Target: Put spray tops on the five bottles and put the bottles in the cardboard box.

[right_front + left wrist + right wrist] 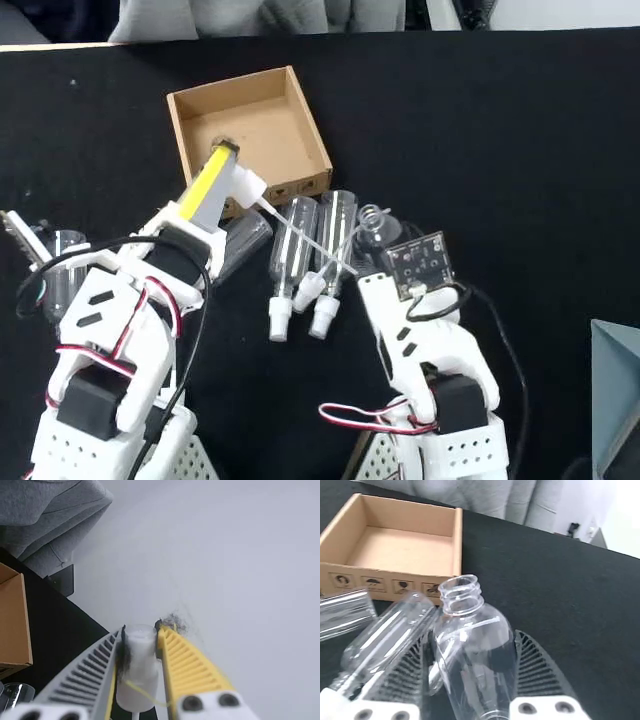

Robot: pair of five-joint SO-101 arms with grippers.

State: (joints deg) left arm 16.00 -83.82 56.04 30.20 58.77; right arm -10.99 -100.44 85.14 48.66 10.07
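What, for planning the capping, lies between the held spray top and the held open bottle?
In the high view, two capped bottles lie side by side there.

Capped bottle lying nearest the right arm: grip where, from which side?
Take the capped bottle at mid-barrel, from above, jaws across its width. It lies on its side, white top toward the arms, base toward the cardboard box. The barrel is the widest, straightest part; the top narrows. Its neighbour bottle lies close alongside, so finger room there looks tight.

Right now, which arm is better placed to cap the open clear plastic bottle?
Left, probably: the left gripper holds the white plastic spray top aloft, while the right gripper holds the clear plastic bottle, neck open.
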